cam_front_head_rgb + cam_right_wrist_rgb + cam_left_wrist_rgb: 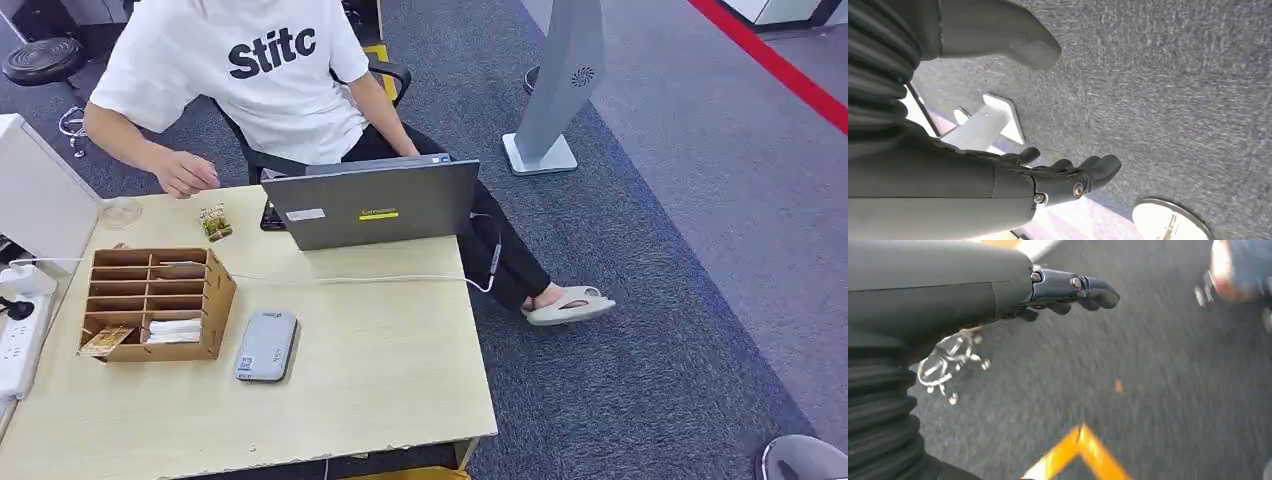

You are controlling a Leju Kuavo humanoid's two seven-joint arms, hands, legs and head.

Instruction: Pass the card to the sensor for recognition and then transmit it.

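Note:
A wooden organizer (152, 301) stands on the left of the light wood table (380, 370). A yellowish card (105, 340) lies in its near-left slot, with white cards (175, 330) in the slot beside it. A flat grey sensor (266, 345) lies just right of the organizer. My left hand (1068, 290) hangs over grey carpet with its fingers stretched out and nothing in it. My right hand (1068, 175) also hangs over carpet, thumb (1013, 40) wide apart from the fingers, holding nothing.
A person in a white shirt sits behind the table, one hand (187, 175) on its far edge by a grey laptop (375, 205). A white box (35, 200) and power strip (20, 340) line the left edge. A grey floor stand (555, 90) rises at the back right.

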